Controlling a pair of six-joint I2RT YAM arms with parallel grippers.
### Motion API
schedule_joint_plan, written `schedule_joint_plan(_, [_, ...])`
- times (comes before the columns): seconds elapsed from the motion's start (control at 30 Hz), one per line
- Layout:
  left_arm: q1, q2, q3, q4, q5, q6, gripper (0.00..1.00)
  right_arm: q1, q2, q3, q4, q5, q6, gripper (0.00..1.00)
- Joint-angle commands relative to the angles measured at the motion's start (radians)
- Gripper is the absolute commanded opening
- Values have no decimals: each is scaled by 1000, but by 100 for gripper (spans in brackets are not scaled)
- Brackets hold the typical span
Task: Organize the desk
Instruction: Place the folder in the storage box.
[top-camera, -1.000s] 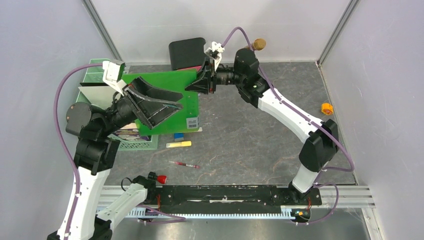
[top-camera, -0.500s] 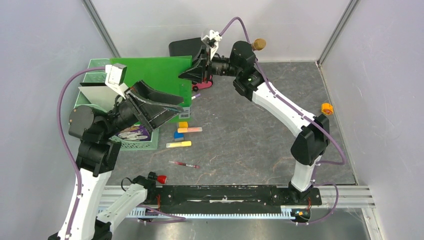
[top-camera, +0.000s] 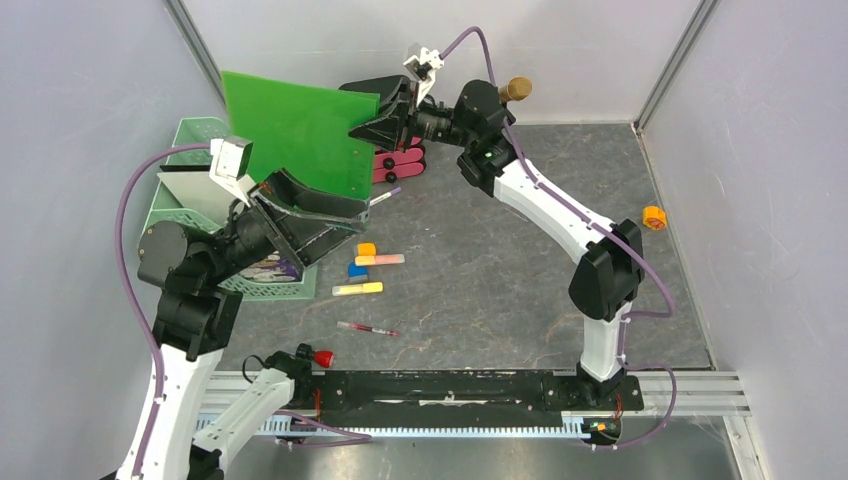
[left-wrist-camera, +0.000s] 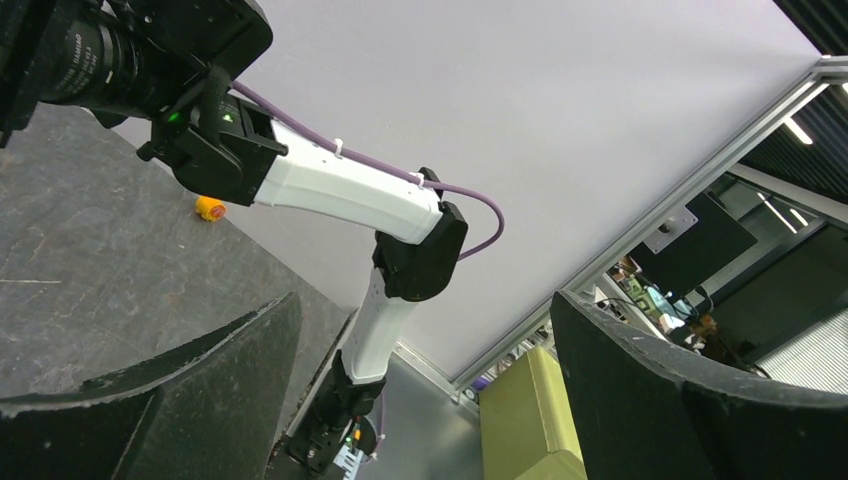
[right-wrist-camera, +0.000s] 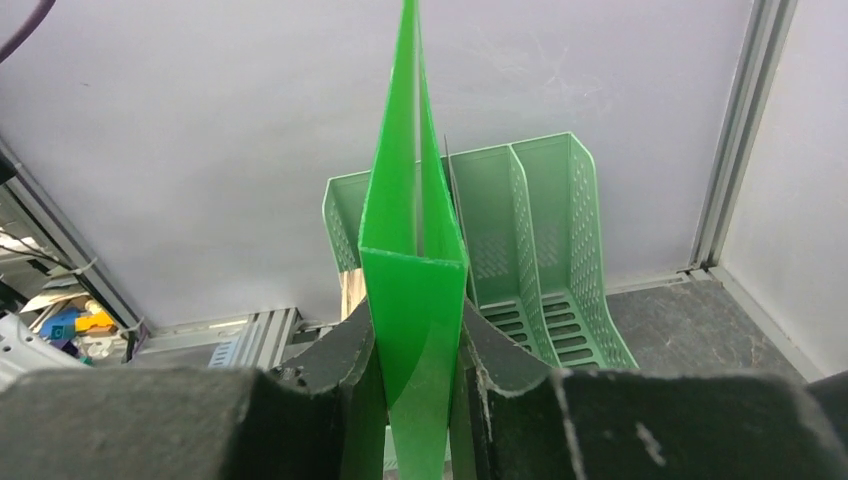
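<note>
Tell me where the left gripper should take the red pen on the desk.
Mid-barrel, from straight above. The red pen lies flat on the desk, running left to right with bare surface around it, so the open left gripper can close across the barrel.

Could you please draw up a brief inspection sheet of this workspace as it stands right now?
Surface: desk, dark grey and marbled; right half mostly bare.
Job's things: green folder lifted clear of the desk, standing on edge.
Clutter: mint-green tray far left; drawer box with pink fronts at the back; red pen, yellow highlighter and small coloured pieces left of centre; orange roll by the right wall.
Grippers: left gripper open, empty; right gripper shut on the folder's edge.
Cables: purple cable looped along each arm, not snagged.
Surroundings: plain pale walls.
</note>
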Motion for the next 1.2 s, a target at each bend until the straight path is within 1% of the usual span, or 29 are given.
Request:
schedule_joint_plan(0.0, [2,2,-9,39,8,-47,100,1,23,85,106,60,25,0])
schedule_joint_plan(0.53, [2,4,-28,38,21,-55,100,18,127,115,194,187,62,0])
schedule_joint_plan(0.77, [2,11,-23,41,43,-69,100,58,200,174,228,243,80,0])
schedule_joint_plan(1.17, [3,13,-41,37,45,-56,100,121,261,163,350,331,84,0])
